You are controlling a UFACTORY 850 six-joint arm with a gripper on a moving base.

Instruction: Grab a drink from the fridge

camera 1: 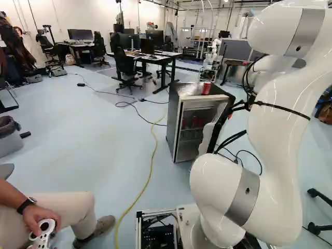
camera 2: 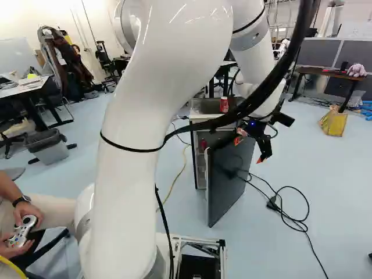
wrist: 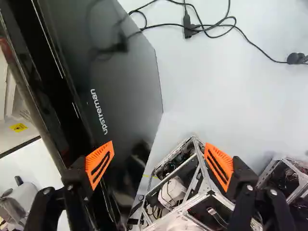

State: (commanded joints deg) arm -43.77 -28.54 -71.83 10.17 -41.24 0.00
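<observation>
Left base view: small dark fridge (camera 1: 174,122) on the pale floor (camera 1: 104,129), ahead of the arm (camera 1: 280,114); its door (camera 2: 226,183) stands open. Drinks: one red can (camera 1: 206,88) upright on top of the fridge, beside something pale and shiny (camera 1: 190,88); more red cans (camera 1: 195,122) inside, on an upper level, partly hidden. Right base view: gripper (camera 2: 250,150) is at the upper part of the door, on its outer side, fingers pointing downward. Jaws: released, spread wide in the wrist view, neither can between them. One orange pad (wrist: 99,164) overlaps the door's edge region in that view; contact cannot be told. The other pad (wrist: 219,166) is clear of the door. Beyond the fingers: metal frame (wrist: 194,159) of the base. Black cable (camera 2: 290,218) lies looped on the floor near the door. Another robot (camera 1: 211,54) stands well behind the fridge.
</observation>
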